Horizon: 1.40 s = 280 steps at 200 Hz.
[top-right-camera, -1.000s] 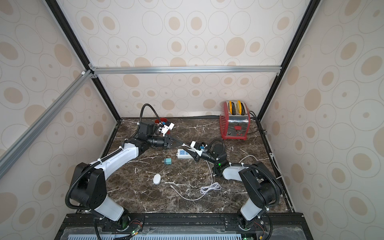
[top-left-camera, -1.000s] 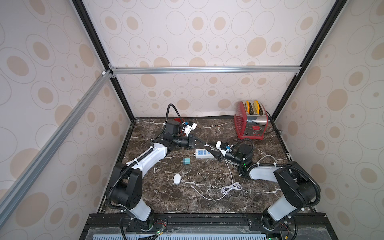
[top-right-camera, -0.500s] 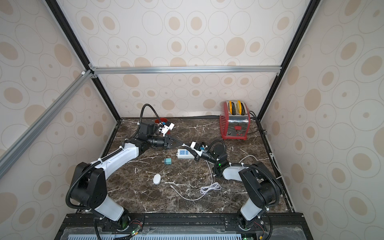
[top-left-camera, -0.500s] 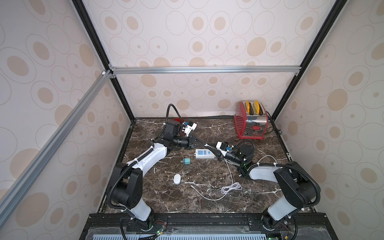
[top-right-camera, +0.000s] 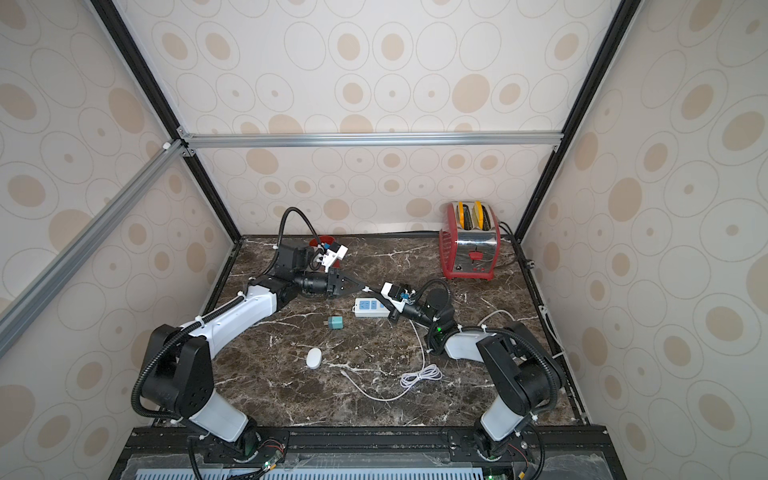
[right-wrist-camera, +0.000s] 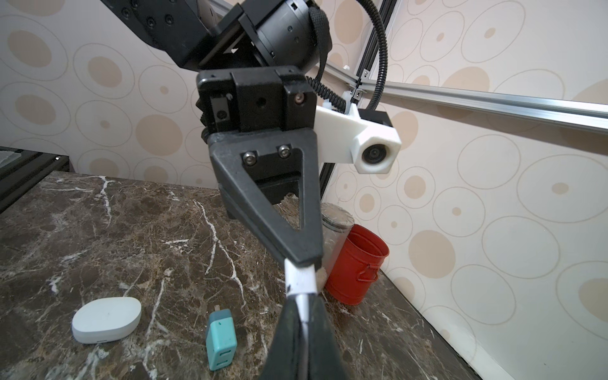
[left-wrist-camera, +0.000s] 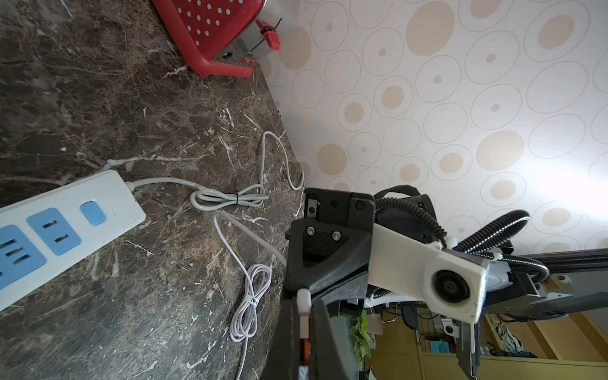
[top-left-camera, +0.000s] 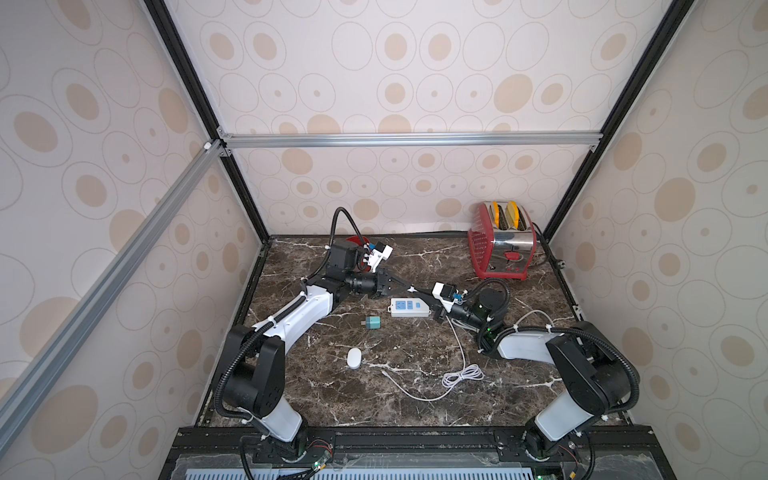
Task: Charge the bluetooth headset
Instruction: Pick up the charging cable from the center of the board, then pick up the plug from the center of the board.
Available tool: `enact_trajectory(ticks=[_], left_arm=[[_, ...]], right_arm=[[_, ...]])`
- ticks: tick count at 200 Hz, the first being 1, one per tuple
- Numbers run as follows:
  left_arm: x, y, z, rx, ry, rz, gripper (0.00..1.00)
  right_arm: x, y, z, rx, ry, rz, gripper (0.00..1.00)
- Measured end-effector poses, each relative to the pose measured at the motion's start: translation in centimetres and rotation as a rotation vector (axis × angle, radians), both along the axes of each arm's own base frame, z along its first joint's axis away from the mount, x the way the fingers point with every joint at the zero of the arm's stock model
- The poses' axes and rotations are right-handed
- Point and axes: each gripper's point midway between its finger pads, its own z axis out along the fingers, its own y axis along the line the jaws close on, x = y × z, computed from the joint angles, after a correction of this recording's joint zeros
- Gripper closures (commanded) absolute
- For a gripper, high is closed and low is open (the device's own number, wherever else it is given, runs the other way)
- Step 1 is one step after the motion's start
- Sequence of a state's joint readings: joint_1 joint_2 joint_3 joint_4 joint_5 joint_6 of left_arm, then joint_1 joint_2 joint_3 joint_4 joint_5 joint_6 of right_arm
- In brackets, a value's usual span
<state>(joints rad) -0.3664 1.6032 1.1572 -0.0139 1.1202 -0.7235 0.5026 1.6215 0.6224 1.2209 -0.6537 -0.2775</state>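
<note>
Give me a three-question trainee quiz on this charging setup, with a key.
1. True or false: the small white oval plastic headset case lies loose on the dark marble table.
2. Fill in: the teal cube charger plug lies between that case and the white ____ with blue sockets.
3. What do the left gripper and the right gripper both pinch?
Key: 1 true. 2 power strip. 3 the plug end of the thin white cable.
</note>
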Motion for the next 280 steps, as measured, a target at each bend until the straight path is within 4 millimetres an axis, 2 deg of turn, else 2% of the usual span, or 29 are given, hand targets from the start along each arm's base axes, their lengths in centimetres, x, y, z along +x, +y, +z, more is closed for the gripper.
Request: enact_trajectory(ticks=[10,15,23,27,41,44,70,85,107,120,135,163,187,219,237,255,280], left_arm=[[0.0,0.0,-0.1,0.003,-0.002,-0.002,0.89],[0.0,0.1,-0.2,0.005,-0.001,-0.001,0.76],[0.1,0.3,-0.4,0.013,-0.007,0.002,0.41],[0.1,0.4,-0.5,0.023,-0.004,0.006,0.29],[0.3,1.2,-1.5,0.064,0.004,0.027,0.04],[0.4,1.5,-1.7,0.076,0.009,0.038,0.01],[1.2,5.2,-2.5,0.181,-0.005,0.147,0.01],[1.3,7.9,-2.6,0.308,-0.055,0.220,0.01],[1.1,10.1,-2.7,0.508,-0.161,0.246,0.01],[0.8,11.1,-3.6,0.637,-0.215,0.225,0.01],[0.3,12.1,-5.9,0.801,-0.266,0.161,0.01],[-0.6,12.8,-10.1,1.023,-0.362,-0.044,0.01],[-1.0,13.1,-12.2,1.093,-0.463,-0.182,0.01],[-1.2,13.4,-14.3,1.121,-0.615,-0.335,0.02],[-0.9,12.9,-15.0,1.106,-0.684,-0.401,0.03],[-0.1,12.2,-16.1,1.087,-0.721,-0.451,0.03],[0.6,11.8,-18.6,1.091,-0.728,-0.528,0.05]], right_arm=[[0.0,0.0,0.0,0.001,0.004,0.000,1.00],[0.0,0.0,0.0,0.002,0.008,0.001,1.00],[0.0,0.0,-0.1,0.003,0.014,0.003,1.00],[0.0,0.0,-0.1,0.006,0.019,0.003,1.00],[0.1,-0.3,0.3,0.017,0.035,-0.005,1.00],[0.2,-0.4,0.4,0.020,0.044,-0.008,1.00],[0.7,-2.7,1.5,0.033,0.112,-0.070,1.00],[0.7,-4.4,2.2,0.040,0.136,-0.124,1.00],[0.4,-5.9,2.4,0.032,0.198,-0.175,1.00],[0.2,-6.4,2.0,0.016,0.242,-0.196,1.00],[-0.1,-6.8,1.4,-0.006,0.290,-0.217,1.00],[-0.7,-7.7,0.0,-0.040,0.352,-0.262,1.00],[-1.4,-8.3,-0.8,-0.061,0.384,-0.286,1.00],[-1.6,-8.5,-1.4,-0.077,0.405,-0.294,1.00],[-1.6,-8.5,-1.7,-0.082,0.412,-0.292,1.00],[-1.5,-8.4,-2.1,-0.087,0.422,-0.289,1.00],[-1.4,-8.3,-2.7,-0.096,0.438,-0.285,1.00]])
